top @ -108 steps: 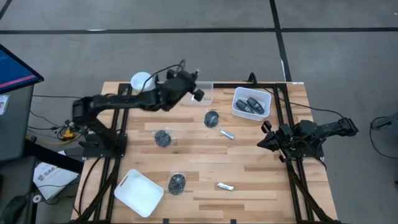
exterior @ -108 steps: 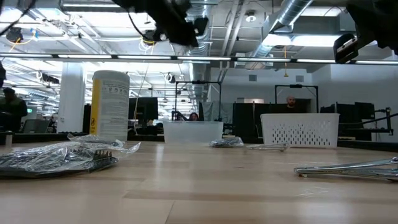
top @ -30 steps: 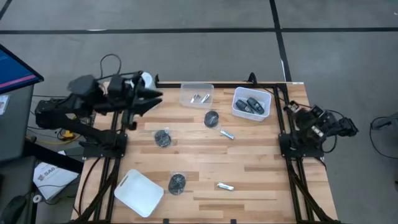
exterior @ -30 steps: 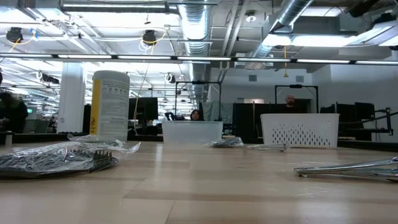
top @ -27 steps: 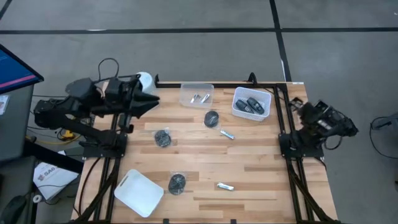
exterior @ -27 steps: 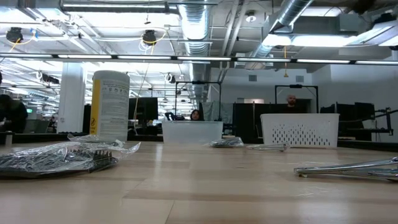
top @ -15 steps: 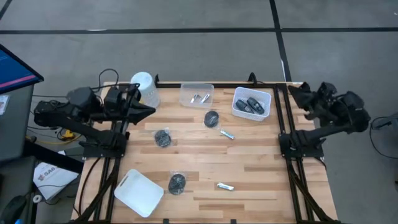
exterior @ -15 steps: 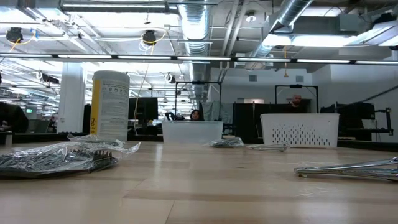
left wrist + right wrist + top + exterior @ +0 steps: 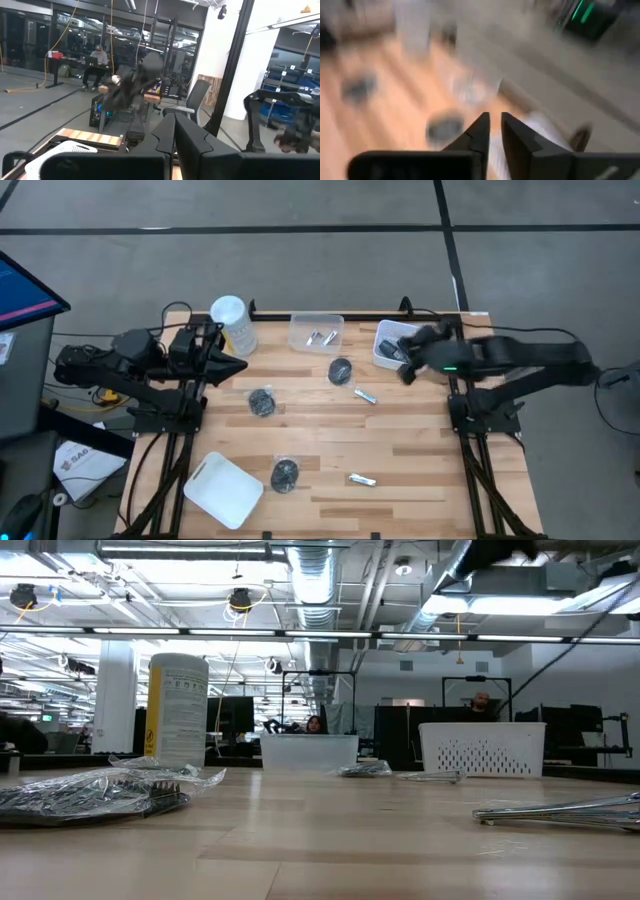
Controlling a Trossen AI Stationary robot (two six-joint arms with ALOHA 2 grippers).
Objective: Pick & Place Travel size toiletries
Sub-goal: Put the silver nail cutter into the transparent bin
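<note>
High view: right gripper [image 9: 408, 366] over white basket [image 9: 428, 338], fingers nearly together w/ a slit between, empty, likely heading out for the next pick. Left gripper [image 9: 238, 364] parked at table's left edge, closed, nothing held. Tubes sorted in clear bin [image 9: 300, 341]; loose tube [image 9: 365, 395] and wrapped lump [image 9: 340, 370] lie mid-table, nearest right arm.

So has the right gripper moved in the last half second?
Yes. The right gripper swung in from over the table's back right corner to above the white basket.
</note>
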